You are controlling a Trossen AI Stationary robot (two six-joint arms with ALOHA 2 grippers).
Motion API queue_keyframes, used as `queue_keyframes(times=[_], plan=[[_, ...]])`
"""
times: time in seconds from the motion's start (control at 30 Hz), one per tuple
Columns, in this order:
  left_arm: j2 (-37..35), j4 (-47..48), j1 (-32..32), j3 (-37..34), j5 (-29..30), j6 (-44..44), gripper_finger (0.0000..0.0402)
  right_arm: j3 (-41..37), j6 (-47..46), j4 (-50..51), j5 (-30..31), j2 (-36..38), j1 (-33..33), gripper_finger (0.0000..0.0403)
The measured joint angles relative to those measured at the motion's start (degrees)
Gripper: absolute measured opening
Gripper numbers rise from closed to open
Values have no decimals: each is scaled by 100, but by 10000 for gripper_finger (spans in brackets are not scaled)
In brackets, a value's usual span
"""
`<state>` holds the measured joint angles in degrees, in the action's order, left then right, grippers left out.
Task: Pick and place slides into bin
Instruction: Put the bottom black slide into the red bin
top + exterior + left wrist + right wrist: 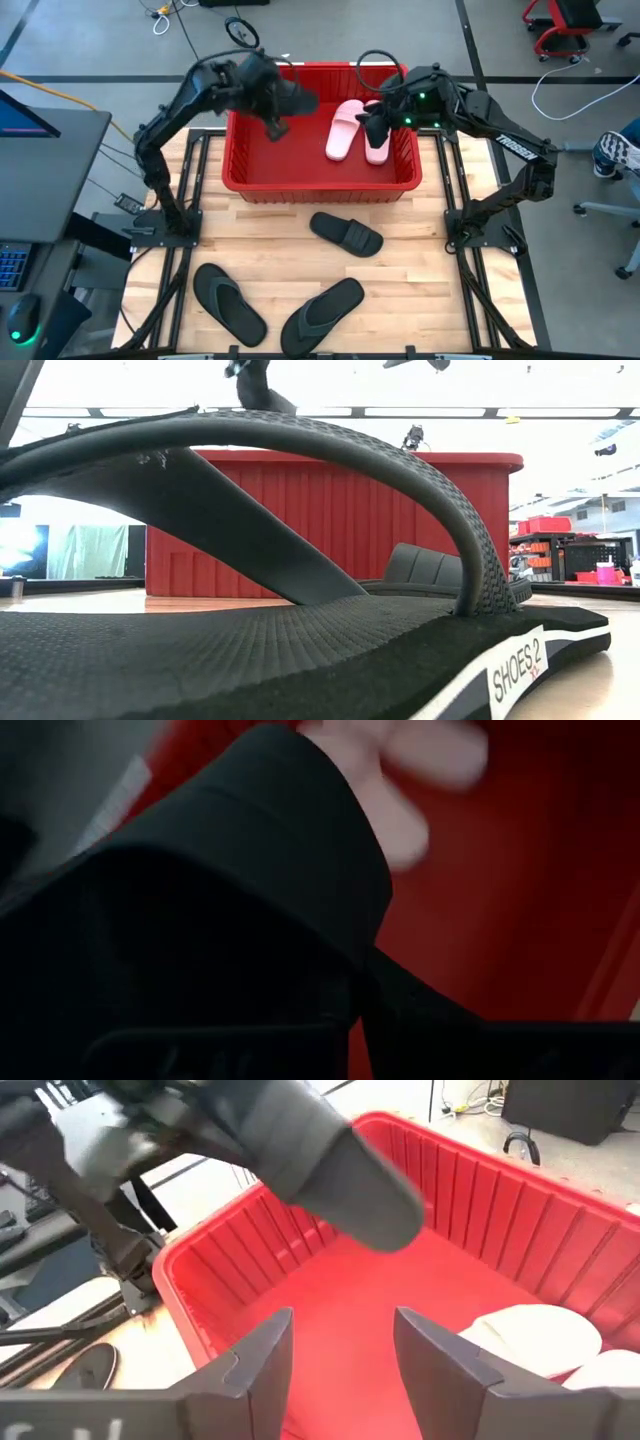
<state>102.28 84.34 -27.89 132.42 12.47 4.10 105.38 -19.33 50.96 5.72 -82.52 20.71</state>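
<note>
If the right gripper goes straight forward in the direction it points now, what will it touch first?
Probably the bare red floor of the bin. The right gripper is open and aims down into it, between the pink slides and the black slide held above by the left gripper. Depth is uncertain.

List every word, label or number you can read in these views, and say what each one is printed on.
"SHOES 2": white label on the sole edge of the black flip-flop nearest the low camera; the smaller print beside it is too small to read.
"TROSSEN": white lettering on the right arm in the high view, only partly legible.
Nothing readable on the red bin or the other slides.
</note>
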Motion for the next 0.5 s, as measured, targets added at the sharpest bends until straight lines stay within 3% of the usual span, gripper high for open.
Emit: queue_keyframes(times=[0.1,0.33,0.5], plan=[[176,385,-558,-7,-677,897,11,0,6,-2,-2,-8,-4,179],[981,559,-1516,-9,-1554,2808,11,0,6,2,2,-28,0,176],[1671,560,-1811,-9,-1661,3574,11,0,6,17,1,-28,-2,176]])
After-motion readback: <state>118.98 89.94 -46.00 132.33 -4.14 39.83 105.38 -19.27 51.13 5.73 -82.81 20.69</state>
